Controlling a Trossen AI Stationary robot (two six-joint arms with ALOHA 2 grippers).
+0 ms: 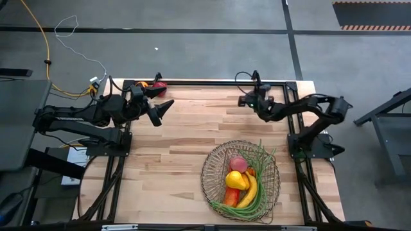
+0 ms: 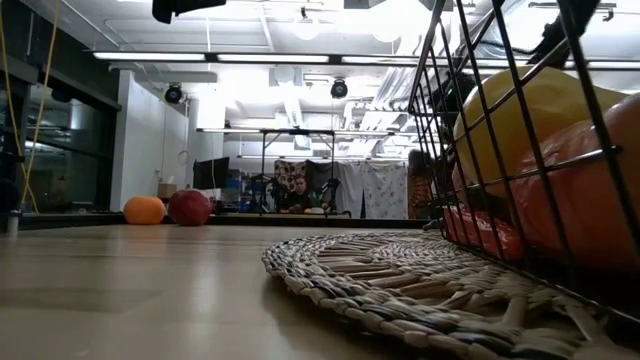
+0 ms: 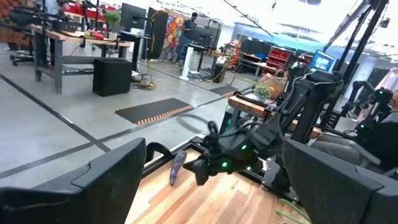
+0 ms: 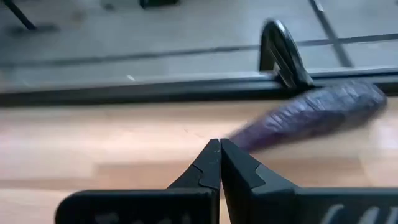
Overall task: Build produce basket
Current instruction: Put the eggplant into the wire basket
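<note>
The wire basket (image 1: 212, 168) stands on the near right of the table. It holds a pink peach (image 1: 237, 163), a yellow pear (image 1: 236, 180), a banana (image 1: 251, 190), a mango (image 1: 232, 196) and long green beans (image 1: 260, 168). A purple eggplant (image 4: 311, 115) lies on the wood by the far edge rail. My right gripper (image 4: 219, 148) is shut, its tips just beside the eggplant's nearer end. An orange (image 2: 145, 210) and a dark red apple (image 2: 190, 207) rest at the far left corner. My left gripper (image 1: 162, 110) hangs open above the table's far left, holding nothing. My right gripper points its shut fingertips (image 4: 211, 158) slanting down at the table, close to the eggplant's end (image 4: 249, 138). I cannot tell whether they touch it, because the eggplant is blurred there.
A round woven mat (image 2: 400, 270) lies under the basket. A black frame rail (image 4: 155, 87) runs along the table's far edge behind the eggplant. Bare wood (image 1: 173, 154) spreads between the arms and left of the basket.
</note>
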